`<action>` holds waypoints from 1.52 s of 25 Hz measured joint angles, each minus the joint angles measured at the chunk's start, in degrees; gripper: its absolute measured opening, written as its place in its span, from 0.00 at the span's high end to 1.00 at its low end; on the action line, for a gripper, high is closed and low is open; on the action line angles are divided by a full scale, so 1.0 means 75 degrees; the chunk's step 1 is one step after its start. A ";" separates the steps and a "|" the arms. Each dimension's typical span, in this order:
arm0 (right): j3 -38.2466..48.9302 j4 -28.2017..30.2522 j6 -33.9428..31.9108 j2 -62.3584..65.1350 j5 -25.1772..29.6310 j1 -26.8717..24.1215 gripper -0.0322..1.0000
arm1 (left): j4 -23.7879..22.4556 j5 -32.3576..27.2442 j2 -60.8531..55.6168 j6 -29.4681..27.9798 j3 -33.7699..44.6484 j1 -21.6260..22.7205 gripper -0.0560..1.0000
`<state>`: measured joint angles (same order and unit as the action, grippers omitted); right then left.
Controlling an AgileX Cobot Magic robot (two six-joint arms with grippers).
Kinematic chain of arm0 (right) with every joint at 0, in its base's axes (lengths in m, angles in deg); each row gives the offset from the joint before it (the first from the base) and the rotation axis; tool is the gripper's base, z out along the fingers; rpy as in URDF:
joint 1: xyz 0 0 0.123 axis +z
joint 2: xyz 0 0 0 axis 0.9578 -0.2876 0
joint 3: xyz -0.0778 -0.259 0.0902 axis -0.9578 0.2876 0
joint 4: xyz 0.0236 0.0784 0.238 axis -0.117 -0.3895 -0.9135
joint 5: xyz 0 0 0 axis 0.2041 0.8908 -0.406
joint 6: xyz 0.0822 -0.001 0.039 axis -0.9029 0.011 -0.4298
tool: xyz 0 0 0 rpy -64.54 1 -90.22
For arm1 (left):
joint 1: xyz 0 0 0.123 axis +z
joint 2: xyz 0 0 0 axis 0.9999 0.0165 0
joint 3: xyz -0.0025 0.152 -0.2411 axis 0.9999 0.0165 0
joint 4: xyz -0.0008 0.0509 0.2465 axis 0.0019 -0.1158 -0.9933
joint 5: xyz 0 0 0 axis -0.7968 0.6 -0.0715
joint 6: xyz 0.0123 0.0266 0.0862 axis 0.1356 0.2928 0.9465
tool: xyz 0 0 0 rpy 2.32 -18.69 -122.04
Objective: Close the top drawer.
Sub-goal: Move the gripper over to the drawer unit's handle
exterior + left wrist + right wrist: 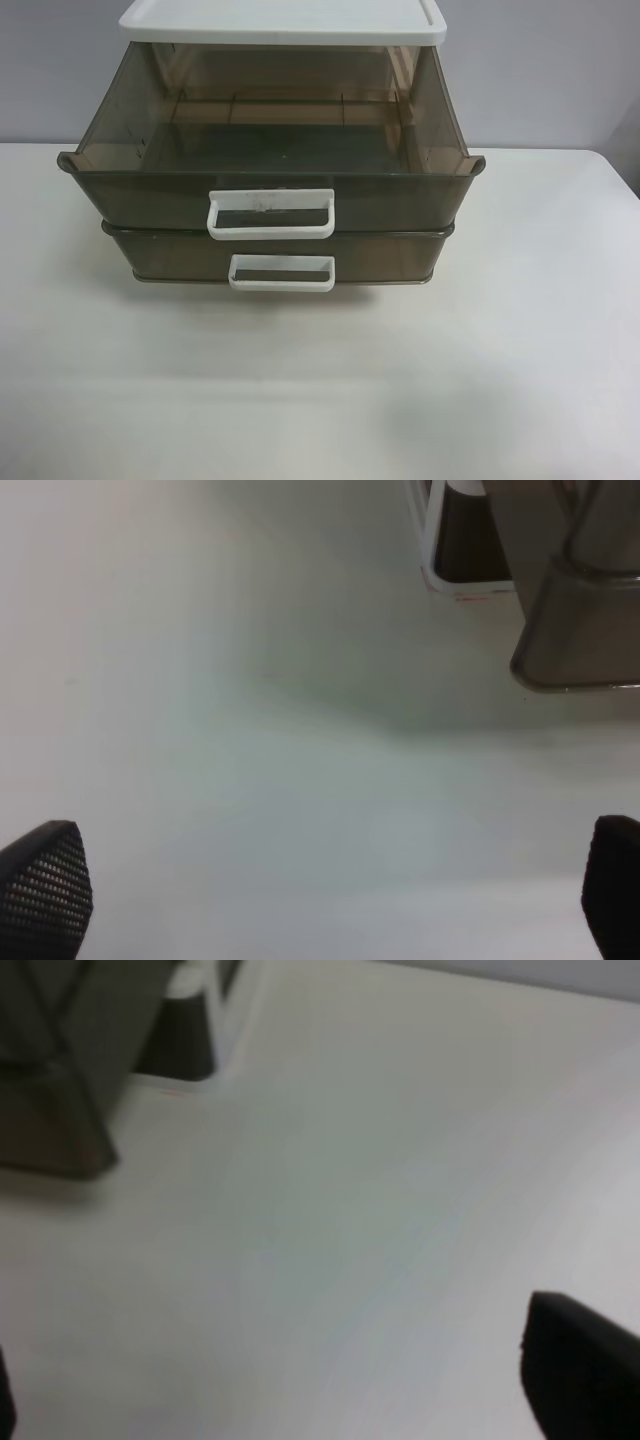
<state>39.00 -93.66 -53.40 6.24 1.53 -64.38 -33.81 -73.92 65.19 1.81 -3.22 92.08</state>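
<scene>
The top drawer [150, 187] of smoky translucent plastic stands pulled far out of its cabinet, empty inside. Its white loop handle [271, 214] has small dark scuffs. No arm shows in the exterior high view. My left gripper [330, 890] is open and empty, its dark fingertips [45, 890] wide apart above the bare table, a smoky drawer corner [575, 630] some way off. My right gripper [290, 1390] is open and empty too, one fingertip [580, 1370] in view, with a smoky drawer corner [60, 1080] some way off.
The lower smoky drawer [170, 258] with a clean white handle [282, 272] sits far out too, under the top one. A white lid [285, 22] caps the cabinet. The white table [500, 380] stretches in front and to both sides; a grey wall stands behind.
</scene>
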 joint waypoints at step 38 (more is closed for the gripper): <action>-0.5227 0.1674 -0.0941 -1.1194 -0.0646 0.8581 0.01 | 0.0000 0.0000 0.0000 0.0000 0.0000 0.0000 0.01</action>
<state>-0.20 -81.11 -60.45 -77.72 -3.32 -0.03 -33.81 -73.92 65.19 1.81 -3.22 92.08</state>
